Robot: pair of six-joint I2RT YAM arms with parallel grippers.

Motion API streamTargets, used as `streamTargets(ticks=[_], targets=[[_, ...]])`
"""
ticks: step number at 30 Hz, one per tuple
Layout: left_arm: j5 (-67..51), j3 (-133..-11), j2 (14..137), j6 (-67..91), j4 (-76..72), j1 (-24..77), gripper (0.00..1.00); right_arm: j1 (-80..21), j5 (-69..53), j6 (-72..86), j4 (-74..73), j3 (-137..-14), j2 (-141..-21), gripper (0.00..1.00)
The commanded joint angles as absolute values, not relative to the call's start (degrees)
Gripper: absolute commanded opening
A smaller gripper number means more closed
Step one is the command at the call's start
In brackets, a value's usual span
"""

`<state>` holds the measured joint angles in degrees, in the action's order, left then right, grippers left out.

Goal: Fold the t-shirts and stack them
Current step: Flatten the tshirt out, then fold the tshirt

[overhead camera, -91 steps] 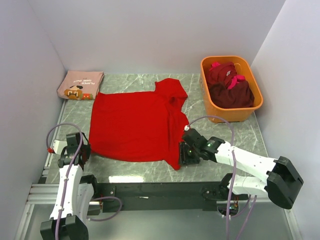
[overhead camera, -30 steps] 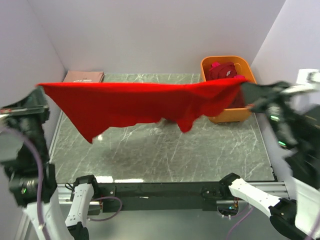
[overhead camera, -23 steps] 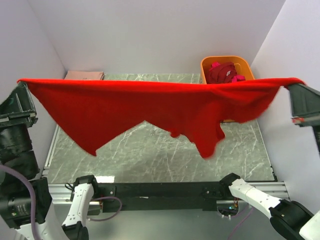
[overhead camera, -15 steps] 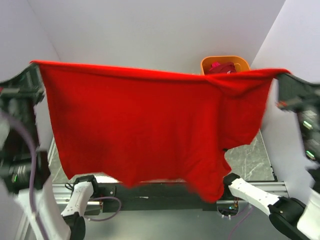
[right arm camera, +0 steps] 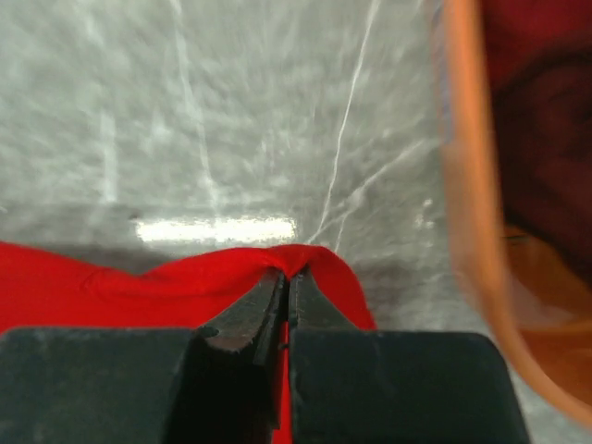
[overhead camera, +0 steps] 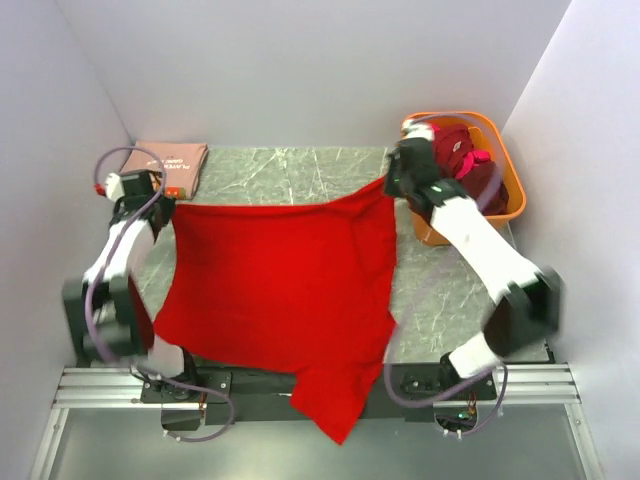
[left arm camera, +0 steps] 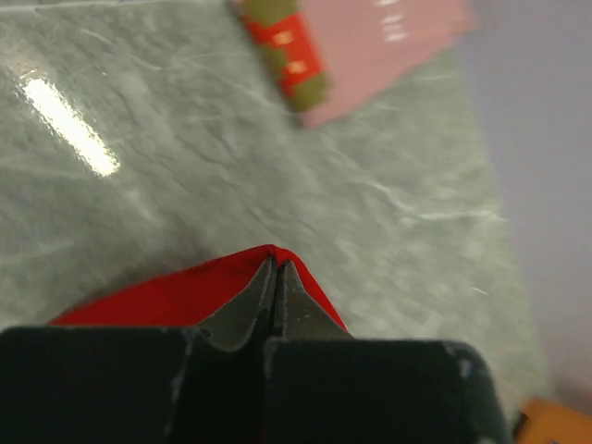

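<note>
A bright red t-shirt (overhead camera: 280, 290) is stretched across the table from back to front, and its lower part hangs over the near edge. My left gripper (overhead camera: 165, 205) is shut on its back left corner (left arm camera: 268, 254). My right gripper (overhead camera: 392, 185) is shut on its back right corner (right arm camera: 296, 259). A folded dusty-pink t-shirt (overhead camera: 165, 165) with a cartoon print (left arm camera: 287, 55) lies at the back left. Dark maroon t-shirts (overhead camera: 465, 170) with pink trim fill the orange tub (overhead camera: 500, 215).
The orange tub's wall (right arm camera: 472, 185) stands close to the right of my right gripper. Grey walls close in the table on the left, back and right. Bare marble (overhead camera: 450, 290) shows right of the red shirt.
Both arms swung the lifted red shirt away from the camera and down to the back of the table. The cloth now lies low over the table instead of hanging high.
</note>
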<state>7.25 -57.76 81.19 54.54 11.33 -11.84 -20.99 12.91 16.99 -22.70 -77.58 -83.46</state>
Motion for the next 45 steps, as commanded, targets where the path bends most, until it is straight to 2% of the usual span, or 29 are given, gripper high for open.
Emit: streamTargets(ticks=[1,5,12,18,22,30,40,45], targets=[[9.76,-64.41,90.06,50.89,4.66,-12.04,0.0,-20.13,8.35,18.98,-17.65,-84.61,-92.84,0.0],[6.77,-68.37,100.35,50.27,2.82,-12.13,0.0,-20.04,6.25,19.86,-21.62,-92.28,-103.34,0.0],[7.12,-70.66,103.45,50.63,4.04,-12.04,0.0,-20.04,4.31,23.64,-23.73,-92.64,-106.44,0.0],[7.99,-69.44,101.52,50.19,6.32,-12.04,0.0,-19.95,1.94,26.89,-28.03,-87.81,-101.79,0.0],[9.31,-69.61,99.41,49.75,9.66,-12.04,0.0,-20.04,2.9,28.03,-37.15,-86.31,-98.36,0.0],[9.58,-71.1,97.73,45.8,16.52,-12.04,0.0,-19.86,-5.61,29.1,-41.56,-78.84,-92.11,0.0],[11.69,-73.47,96.24,42.72,24.17,-12.04,0.0,-19.95,-10.72,32.69,-45.88,-73.4,-86.84,0.0],[14.33,-76.02,95.89,42.37,28.21,-12.04,0.0,-20.04,-6.42,34.01,-49.56,-72.42,-85.08,0.0]])
